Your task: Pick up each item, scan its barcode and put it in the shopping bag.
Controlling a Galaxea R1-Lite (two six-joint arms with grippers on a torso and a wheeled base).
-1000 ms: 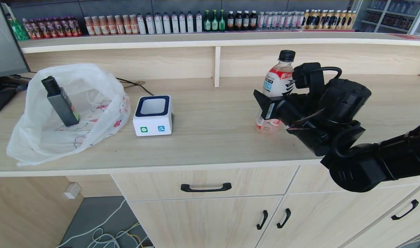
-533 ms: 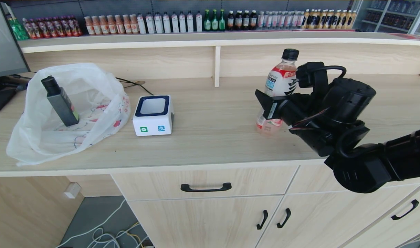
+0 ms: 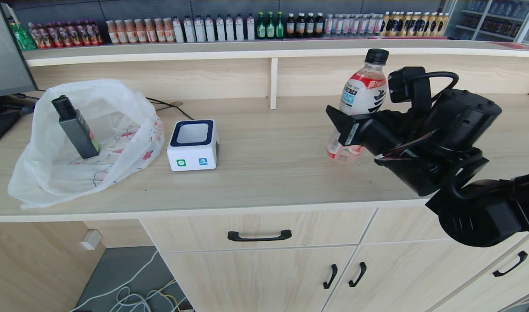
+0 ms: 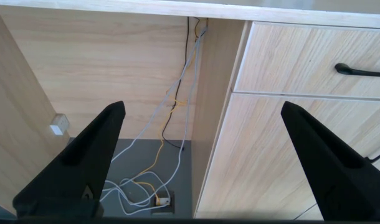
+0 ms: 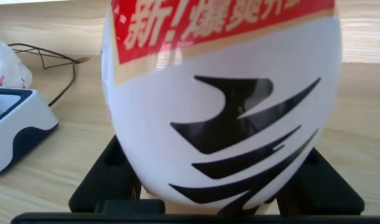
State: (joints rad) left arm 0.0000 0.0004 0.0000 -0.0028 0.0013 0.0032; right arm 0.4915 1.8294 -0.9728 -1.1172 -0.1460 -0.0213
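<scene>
Plastic shopping bag (image 3: pixel 39 173) lies open at the left end of the counter (image 3: pixel 269 173), with a dark bottle (image 3: pixel 76 128) leaning inside it, cap up; just beside the bag on its right stands the white scanner (image 3: pixel 193 145), window facing up, a thin cable (image 3: pixel 169 106) trailing behind it toward the back wall; an upright divider (image 3: pixel 272 82) splits the recess behind. Between scanner and the next item the wood is bare. Well to the right, the drink bottle (image 3: pixel 362 97) is tilted, black cap toward the back shelf, and the right gripper (image 3: pixel 354 130) is clamped across its lower half, fingers on either side of the label; whether its base clears the counter I cannot tell. A row of bottles (image 3: pixel 247 26) lines the shelf behind. Below the counter edge, the left gripper (image 4: pixel 202 109) hangs with fingers spread wide, grasping nothing, facing cabinet fronts, a drawer handle (image 4: pixel 361 70) and loose cords (image 4: pixel 146 186) on the floor.
</scene>
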